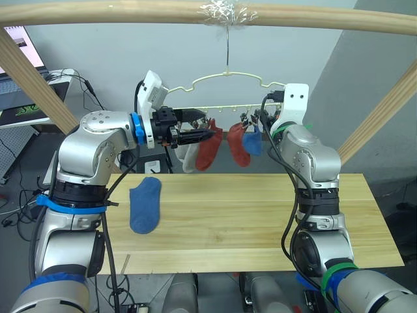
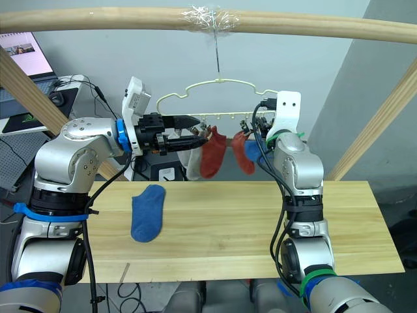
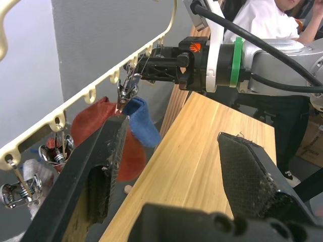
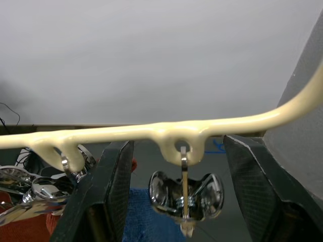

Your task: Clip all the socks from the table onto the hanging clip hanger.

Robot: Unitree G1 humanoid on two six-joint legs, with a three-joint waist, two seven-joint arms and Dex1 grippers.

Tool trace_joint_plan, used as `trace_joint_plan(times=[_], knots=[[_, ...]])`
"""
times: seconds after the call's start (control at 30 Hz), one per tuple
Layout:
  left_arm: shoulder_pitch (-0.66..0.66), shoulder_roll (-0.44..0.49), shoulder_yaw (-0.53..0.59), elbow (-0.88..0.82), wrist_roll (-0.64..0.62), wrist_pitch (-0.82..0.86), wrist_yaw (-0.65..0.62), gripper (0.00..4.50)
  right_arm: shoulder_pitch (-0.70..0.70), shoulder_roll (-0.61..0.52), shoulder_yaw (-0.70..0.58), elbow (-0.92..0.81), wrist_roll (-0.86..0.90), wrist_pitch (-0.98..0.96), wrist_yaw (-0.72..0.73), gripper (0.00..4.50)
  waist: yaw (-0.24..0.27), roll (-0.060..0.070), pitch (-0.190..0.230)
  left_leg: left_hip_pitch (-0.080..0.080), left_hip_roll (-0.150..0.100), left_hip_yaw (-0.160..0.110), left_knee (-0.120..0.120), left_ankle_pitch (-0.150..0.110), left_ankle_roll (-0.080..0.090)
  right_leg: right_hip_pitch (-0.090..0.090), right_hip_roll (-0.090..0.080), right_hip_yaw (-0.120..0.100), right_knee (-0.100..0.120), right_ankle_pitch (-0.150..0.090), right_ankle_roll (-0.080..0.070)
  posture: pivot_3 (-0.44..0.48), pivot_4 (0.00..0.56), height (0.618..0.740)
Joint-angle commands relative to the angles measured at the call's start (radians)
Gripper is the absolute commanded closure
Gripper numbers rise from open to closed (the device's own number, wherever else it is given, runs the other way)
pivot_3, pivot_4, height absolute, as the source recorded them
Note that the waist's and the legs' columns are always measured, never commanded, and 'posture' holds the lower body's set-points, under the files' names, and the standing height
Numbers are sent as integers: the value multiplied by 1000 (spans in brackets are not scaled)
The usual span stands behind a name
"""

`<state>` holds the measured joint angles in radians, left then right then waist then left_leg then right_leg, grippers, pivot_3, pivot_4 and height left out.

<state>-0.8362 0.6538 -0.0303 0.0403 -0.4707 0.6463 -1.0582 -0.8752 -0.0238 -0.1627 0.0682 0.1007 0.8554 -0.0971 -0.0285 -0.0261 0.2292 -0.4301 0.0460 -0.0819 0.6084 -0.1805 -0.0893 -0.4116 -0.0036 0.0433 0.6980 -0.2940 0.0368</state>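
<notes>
One blue sock (image 1: 144,203) lies flat on the left part of the table (image 1: 260,222). The clip hanger (image 1: 228,81) hangs from a wire above the table's far edge. Two light grey socks (image 1: 189,158), two rust-red socks (image 1: 210,150) (image 1: 238,147) and a blue sock (image 1: 253,140) dangle from its clips. My left gripper (image 1: 205,126) is open and empty, raised beside the left red sock (image 3: 91,116). My right gripper (image 4: 179,146) is open at the hanger's right end. Its fingers (image 4: 108,191) flank an empty metal clip (image 4: 184,194) beside the blue sock (image 3: 144,123).
A round wooden pole (image 1: 208,13) carries the hanger, with slanted poles (image 1: 36,81) at both sides. A laptop (image 1: 19,65) and cables sit on a desk at the far left. A person (image 3: 272,15) stands beyond the table's right end.
</notes>
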Motion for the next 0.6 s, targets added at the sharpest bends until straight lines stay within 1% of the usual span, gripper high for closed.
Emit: trace_joint_plan(times=[0.03, 0.57, 0.6], knots=[[-7, 4, 27, -43, -13, -13, 2, 1297, -26, -3, 7, -23, 0, -30, -6, 1991, 0, 0, 0, 0, 0, 0, 0, 0, 0, 0, 0, 0, 0, 0, 0, 111, 186, 740], [-5, -1, 26, -45, -13, -13, 8, 1297, -52, 7, 8, 12, 6, -49, -13, 1991, 0, 0, 0, 0, 0, 0, 0, 0, 0, 0, 0, 0, 0, 0, 0, 115, 188, 740], [-5, -1, 26, -46, -13, -13, 9, 1297, -50, 5, 9, 9, 4, -47, -13, 2169, 0, 0, 0, 0, 0, 0, 0, 0, 0, 0, 0, 0, 0, 0, 0, 115, 188, 740]])
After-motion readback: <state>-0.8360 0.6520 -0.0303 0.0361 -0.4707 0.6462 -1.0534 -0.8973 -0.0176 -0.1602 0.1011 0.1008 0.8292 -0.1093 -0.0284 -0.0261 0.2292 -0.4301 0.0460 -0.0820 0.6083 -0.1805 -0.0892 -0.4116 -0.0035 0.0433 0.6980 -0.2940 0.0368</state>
